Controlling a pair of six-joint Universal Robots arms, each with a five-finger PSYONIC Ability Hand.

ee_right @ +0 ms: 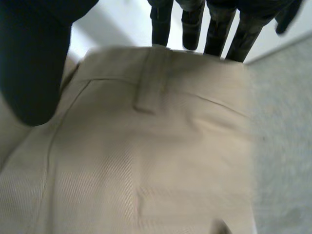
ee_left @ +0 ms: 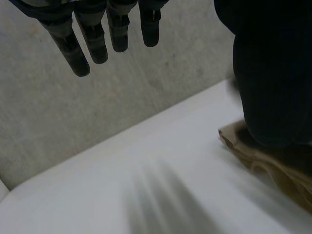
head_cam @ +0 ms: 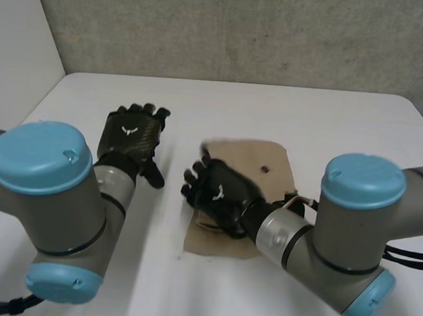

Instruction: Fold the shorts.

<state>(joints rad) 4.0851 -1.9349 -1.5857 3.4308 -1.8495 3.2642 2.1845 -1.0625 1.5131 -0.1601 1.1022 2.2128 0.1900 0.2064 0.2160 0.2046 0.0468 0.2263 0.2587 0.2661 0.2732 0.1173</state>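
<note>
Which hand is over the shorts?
The right hand, open over the tan shorts at the waistband; the left hand is open above bare table beside them.

In the head view the middle of the shorts (head_cam: pixel 249 157) and their edge toward 5 o'clock are covered by the right hand (head_cam: pixel 220 191) and its forearm, so the lie of the cloth there cannot be told. A small dark spot (head_cam: pixel 266 168) on the cloth, at 1 o'clock from that hand, is too small to be named. The left arm (head_cam: pixel 40 188) is cut off by the picture's edge toward 8 o'clock. In the left wrist view the left hand (ee_left: pixel 97 34) is cut off above its fingers. A blurred dark mass (ee_left: pixel 273 73), probably its thumb, hides part of the shorts beside it. In the right wrist view one corner of the cloth is hidden by the blurred thumb (ee_right: pixel 34 58)
</note>
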